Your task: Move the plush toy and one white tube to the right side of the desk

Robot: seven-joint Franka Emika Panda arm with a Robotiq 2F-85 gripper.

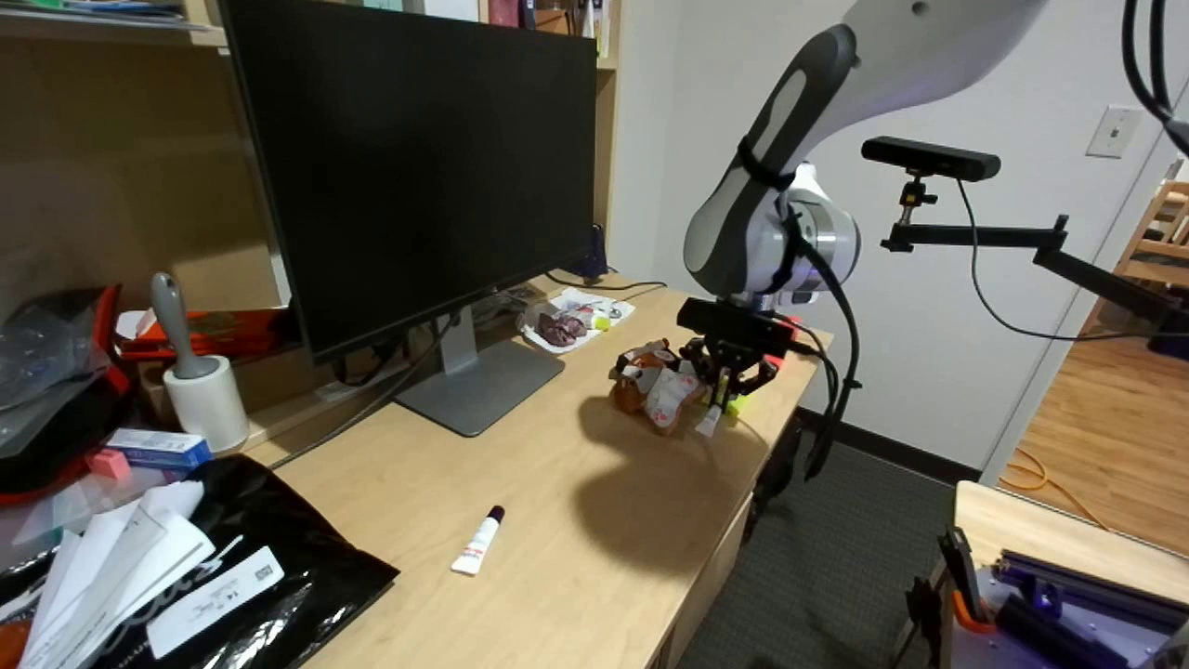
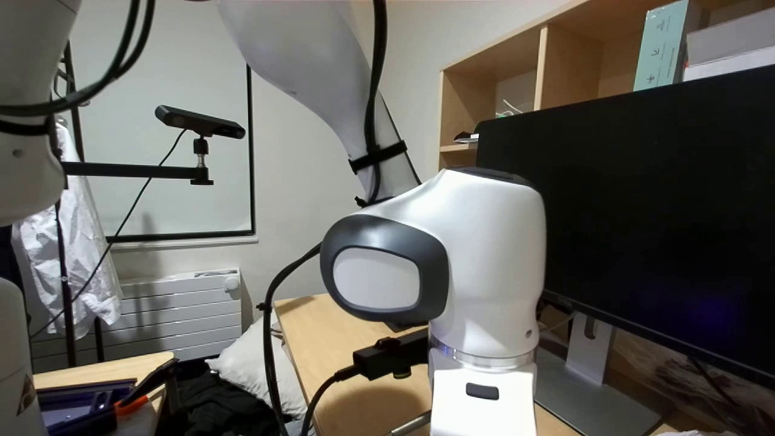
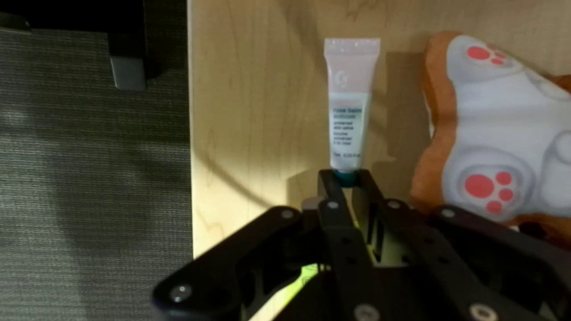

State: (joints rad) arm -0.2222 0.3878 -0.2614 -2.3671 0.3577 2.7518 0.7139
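Observation:
My gripper [image 3: 345,177] is shut on the teal cap of a white tube [image 3: 351,107] near the desk's edge. In an exterior view this tube [image 1: 710,421] hangs tilted from the fingertips [image 1: 721,390], low over the desk [image 1: 520,483]; contact cannot be told. The plush toy [image 1: 650,386], orange-brown and white with red paw prints, lies beside the gripper; it also shows at the right of the wrist view [image 3: 486,133]. Another white tube [image 1: 478,544] with a dark cap lies on the desk's near part. In an exterior view, the gripper is out of frame.
A black monitor [image 1: 418,177] stands on a grey base [image 1: 492,386]. Behind it lies a white tray [image 1: 608,311] with a dark maroon lump [image 1: 560,330]. A yellow-green item [image 3: 290,287] is under the gripper. A black bag [image 1: 307,567] and papers lie at the near left.

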